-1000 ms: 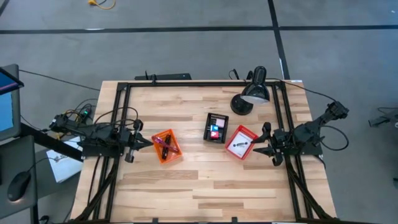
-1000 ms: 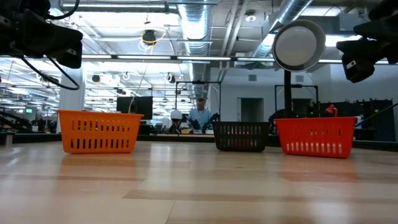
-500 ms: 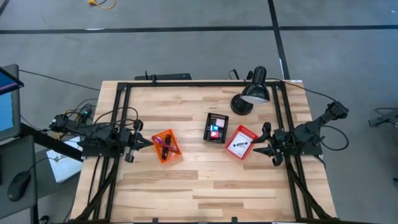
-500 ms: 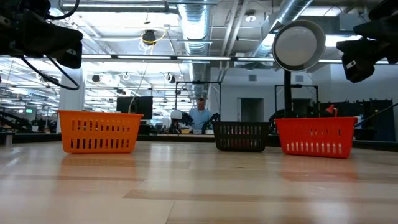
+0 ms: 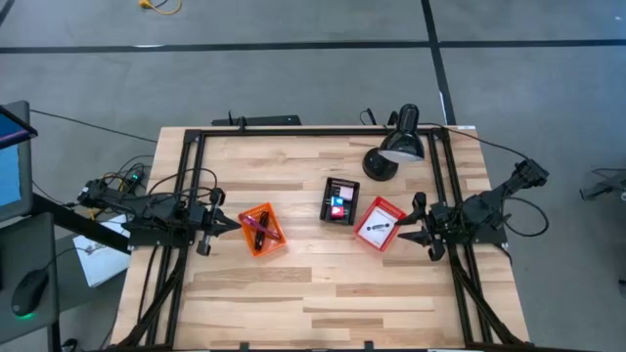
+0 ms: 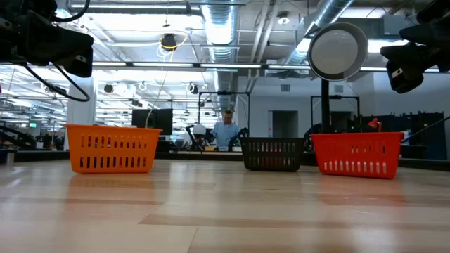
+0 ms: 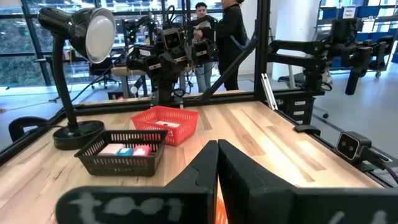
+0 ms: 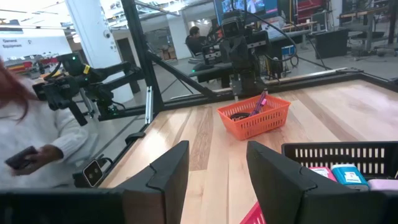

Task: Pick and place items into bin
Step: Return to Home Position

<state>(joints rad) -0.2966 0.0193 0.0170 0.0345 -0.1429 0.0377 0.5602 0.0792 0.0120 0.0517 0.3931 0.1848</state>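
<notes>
Three small baskets stand on the wooden table. The orange basket (image 5: pixel 262 231) holds a black-and-red marker and a purple pen-like tool (image 8: pixel 260 102). The black basket (image 5: pixel 339 200) holds pink, blue and red cubes (image 7: pixel 127 151). The red basket (image 5: pixel 380 224) holds a white card-like packet (image 5: pixel 376 226). My left gripper (image 5: pixel 231 223) is shut and empty, above the table just left of the orange basket. My right gripper (image 5: pixel 402 231) is open and empty, just right of the red basket.
A black desk lamp (image 5: pixel 395 149) stands at the far right behind the black and red baskets. A black frame (image 5: pixel 293 131) runs round the table. A person (image 8: pixel 25 140) stands beyond the table's edge; others show in the room behind (image 7: pixel 227 31).
</notes>
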